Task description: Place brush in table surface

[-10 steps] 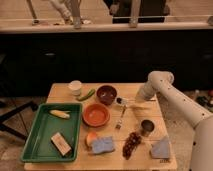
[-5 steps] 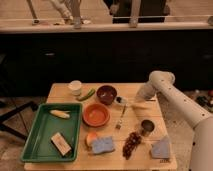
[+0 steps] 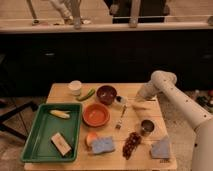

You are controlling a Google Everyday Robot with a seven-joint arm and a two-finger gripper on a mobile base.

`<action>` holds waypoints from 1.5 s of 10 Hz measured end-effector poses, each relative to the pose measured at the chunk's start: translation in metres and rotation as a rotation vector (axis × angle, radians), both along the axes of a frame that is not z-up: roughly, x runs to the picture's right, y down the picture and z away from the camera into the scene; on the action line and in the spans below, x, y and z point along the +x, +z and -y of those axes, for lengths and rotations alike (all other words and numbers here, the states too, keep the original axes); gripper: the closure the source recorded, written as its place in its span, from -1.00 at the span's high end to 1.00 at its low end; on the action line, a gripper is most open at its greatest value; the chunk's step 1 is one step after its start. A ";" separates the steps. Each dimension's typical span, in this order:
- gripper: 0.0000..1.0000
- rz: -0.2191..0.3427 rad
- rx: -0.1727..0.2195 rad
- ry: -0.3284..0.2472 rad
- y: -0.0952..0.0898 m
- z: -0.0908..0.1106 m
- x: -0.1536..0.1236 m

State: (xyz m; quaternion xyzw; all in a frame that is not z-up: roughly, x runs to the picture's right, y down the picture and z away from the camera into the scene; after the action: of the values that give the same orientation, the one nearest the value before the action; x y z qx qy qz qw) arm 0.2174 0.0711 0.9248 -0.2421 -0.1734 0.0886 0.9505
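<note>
a white robot arm (image 3: pixel 172 95) reaches in from the right over the table surface (image 3: pixel 65 92), a pale wooden plank top. its gripper (image 3: pixel 136 101) is low at the right-hand part of the table, just right of a dark red bowl (image 3: pixel 106 93). the brush (image 3: pixel 125 102) lies between bowl and gripper, its small dark-and-whitish head toward the bowl and its thin pale handle running toward the gripper. whether the gripper is clamped on the handle or has let go cannot be told from this view, nor whether the brush rests fully on the wood.

in front of the brush a metal fork (image 3: pixel 121 119) lies beside an orange bowl (image 3: pixel 96 114). a small metal cup (image 3: pixel 147 127) stands nearer the front right, with a dark bunch of grapes (image 3: pixel 132 142), a blue sponge (image 3: pixel 102 145) and a grey-blue cloth (image 3: pixel 161 148) along the front edge. a white cup (image 3: pixel 75 87) and a green vegetable (image 3: pixel 86 94) sit at the back left. the green tray (image 3: pixel 37 127) on the left holds a yellow item (image 3: pixel 59 114) and a tan block (image 3: pixel 61 144).
</note>
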 end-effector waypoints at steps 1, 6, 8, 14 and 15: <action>-1.00 0.001 -0.001 0.010 0.000 0.000 0.002; -1.00 -0.005 -0.014 0.052 0.003 -0.003 0.012; -1.00 -0.013 -0.028 0.062 0.006 -0.006 0.018; 0.06 -0.016 -0.041 0.079 0.004 -0.008 0.021; 0.26 -0.011 -0.035 0.078 0.003 -0.007 0.019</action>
State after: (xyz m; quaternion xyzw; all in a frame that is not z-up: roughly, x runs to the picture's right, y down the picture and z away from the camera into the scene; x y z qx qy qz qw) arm 0.2362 0.0785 0.9274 -0.2512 -0.1760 0.1300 0.9429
